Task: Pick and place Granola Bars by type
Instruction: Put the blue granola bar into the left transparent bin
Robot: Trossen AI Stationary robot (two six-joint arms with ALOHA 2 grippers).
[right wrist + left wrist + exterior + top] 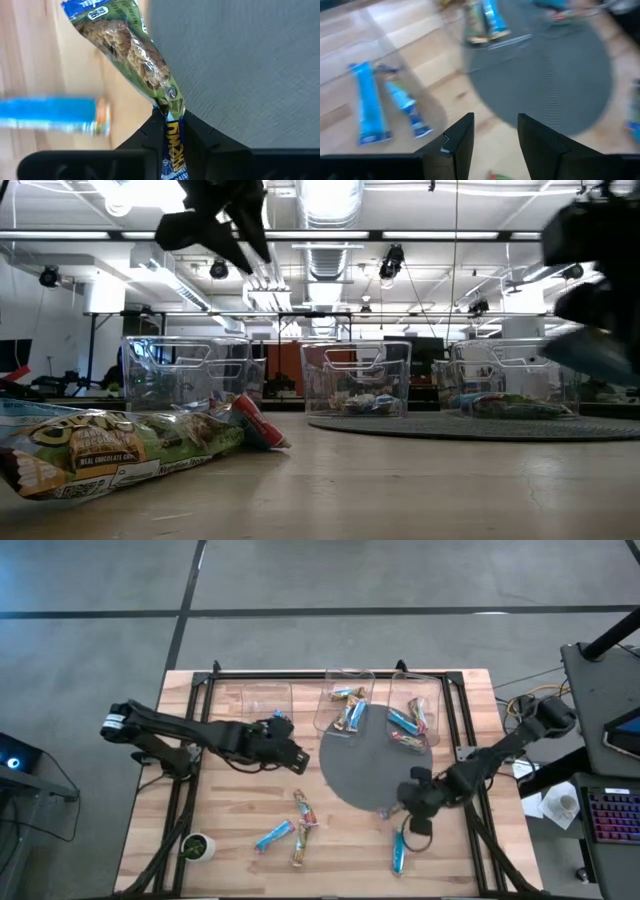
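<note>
White plant pot (197, 846): front left corner of the tabletop (230, 790), not part of the sorting
Left gripper (297, 760): fingers apart with nothing between them, hovering over the tabletop just in front of the left bin (268, 700)
Left bin contents: two blue bars (369, 102) lying side by side
Loose bars: a blue one (274, 835) and two multicoloured ones (303, 808) in front of the left gripper, another blue one (400, 853) further right
Middle bin (345, 700) and right bin (415, 715): each already holds a few bars
Right gripper (411, 802): clamped on one end of a green-wrapped granola bar (135, 55), at the front edge of the round grey mat (370, 765)
Step in hand: pickup just made by the right arm
Next move: lift the green bar clear and carry it back to the bin with matching wrappers, likely the right one
</note>
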